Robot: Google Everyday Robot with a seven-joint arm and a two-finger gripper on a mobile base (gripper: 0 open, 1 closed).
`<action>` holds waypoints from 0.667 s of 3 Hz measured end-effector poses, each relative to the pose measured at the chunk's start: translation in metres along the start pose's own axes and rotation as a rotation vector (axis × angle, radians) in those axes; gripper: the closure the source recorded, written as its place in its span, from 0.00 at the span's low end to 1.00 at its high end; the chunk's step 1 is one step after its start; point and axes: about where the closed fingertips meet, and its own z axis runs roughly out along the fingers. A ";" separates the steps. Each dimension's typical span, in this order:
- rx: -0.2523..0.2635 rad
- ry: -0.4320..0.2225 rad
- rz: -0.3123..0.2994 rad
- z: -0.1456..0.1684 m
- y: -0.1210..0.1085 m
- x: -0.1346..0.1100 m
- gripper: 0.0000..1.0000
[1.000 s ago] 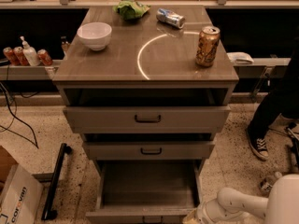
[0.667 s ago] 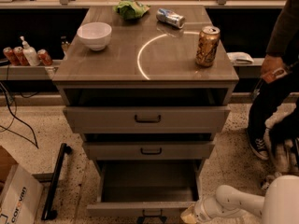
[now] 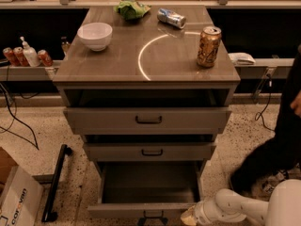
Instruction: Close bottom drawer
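While the bottom drawer [image 3: 149,185] is being shown pulled far out of the desk [image 3: 94,72], its deep plain box is lying open to view and its flat front is being seen whole just above the lower edge of the camera view. The small black handle [image 3: 153,214] is being seen at the middle of that front. The gripper [image 3: 188,216] is being held low at the right end of the front, just beside it or touching it; which of the two cannot be told. Whether the gripper is open or closed cannot be told either. The white arm [image 3: 235,206] is being brought in from the lower right corner.

Above, the middle drawer [image 3: 149,151] and the top drawer [image 3: 148,120] are each being shown a little way out, with a dark gap over each front.

On the desk top, a white bowl [image 3: 95,35] is being carried at the left rear, a crumpled green bag [image 3: 133,9] at the back, a silver can [image 3: 171,17] on its side just right of the bag, and a gold can [image 3: 208,46] upright near the right edge. A pale arc [image 3: 143,55] is being cast across the surface between bowl and gold can.

On the floor at the left, a cardboard box [image 3: 16,197] and a black bar [image 3: 56,182] are lying well apart from the drawers. A dark-clothed leg [image 3: 282,145] is being seen at the right edge.
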 end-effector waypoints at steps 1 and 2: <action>0.051 -0.051 -0.045 0.012 -0.013 -0.019 1.00; 0.078 -0.099 -0.075 0.022 -0.029 -0.039 1.00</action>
